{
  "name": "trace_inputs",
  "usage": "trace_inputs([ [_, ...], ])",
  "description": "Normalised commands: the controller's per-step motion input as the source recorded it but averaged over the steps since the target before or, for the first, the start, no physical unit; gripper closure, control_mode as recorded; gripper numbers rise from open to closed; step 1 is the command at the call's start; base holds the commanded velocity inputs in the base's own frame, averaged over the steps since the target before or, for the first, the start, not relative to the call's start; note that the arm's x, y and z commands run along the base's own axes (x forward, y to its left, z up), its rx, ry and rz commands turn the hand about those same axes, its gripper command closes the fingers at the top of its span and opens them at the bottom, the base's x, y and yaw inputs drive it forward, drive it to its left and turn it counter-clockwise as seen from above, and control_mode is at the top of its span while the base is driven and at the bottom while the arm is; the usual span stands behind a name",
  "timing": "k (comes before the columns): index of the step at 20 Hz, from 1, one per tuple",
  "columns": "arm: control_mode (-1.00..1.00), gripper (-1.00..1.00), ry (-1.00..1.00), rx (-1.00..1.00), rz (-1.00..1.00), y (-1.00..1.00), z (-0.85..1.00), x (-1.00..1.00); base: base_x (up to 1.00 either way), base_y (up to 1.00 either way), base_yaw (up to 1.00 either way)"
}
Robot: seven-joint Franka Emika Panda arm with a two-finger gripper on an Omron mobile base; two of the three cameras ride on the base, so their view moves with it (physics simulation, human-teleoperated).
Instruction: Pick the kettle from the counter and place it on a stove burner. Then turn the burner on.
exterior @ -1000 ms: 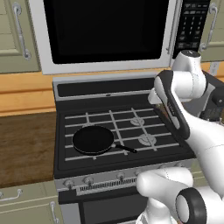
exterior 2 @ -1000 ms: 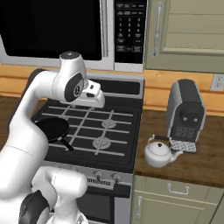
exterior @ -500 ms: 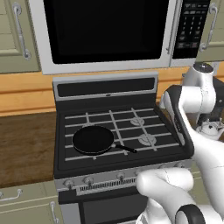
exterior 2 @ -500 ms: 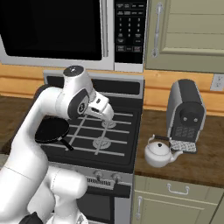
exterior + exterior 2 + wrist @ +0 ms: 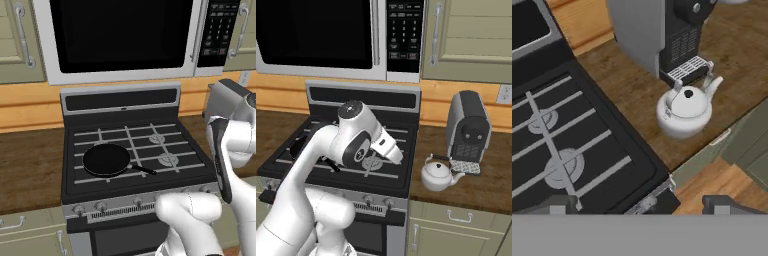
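Observation:
The white kettle (image 5: 438, 175) stands upright on the brown counter (image 5: 491, 185), right of the stove (image 5: 393, 180) and just in front of the coffee machine. In the hand view the kettle (image 5: 684, 110) sits ahead of my gripper (image 5: 641, 204), a good way off. The two fingertips (image 5: 562, 205) stand wide apart with nothing between them, so the gripper is open. From the right base view the gripper (image 5: 397, 157) hangs above the stove's right front part, pointing toward the kettle. Two silvery stove burners (image 5: 564, 167) lie under grey grate bars on the stove's right side.
A grey-and-black coffee machine (image 5: 468, 127) stands close behind the kettle. A black frying pan (image 5: 106, 160) rests on the stove's front left burner. The microwave (image 5: 120, 35) hangs above the stove. Knobs (image 5: 101, 205) line the stove's front strip.
The arm has swung right and down from over the stove's back toward the kettle side. The gripper stays open; kettle and pan have not moved.

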Motion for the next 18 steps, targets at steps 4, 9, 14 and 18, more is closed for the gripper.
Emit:
trace_inputs([
  [4,-1.00,-1.00,0.00,0.09,-0.33,-0.80,0.00,-0.24,0.00,0.00,0.00],
  [9,-1.00,-1.00,0.00,0.08,-0.33,-0.82,0.00,-0.05,0.00,0.00,0.00],
  [14,-1.00,-1.00,0.03,0.10,-0.16,-0.55,0.00,0.16,0.00,0.00,0.00],
  [18,-1.00,-1.00,0.02,0.11,-0.02,-0.29,-0.08,0.28,0.00,0.00,0.00],
])
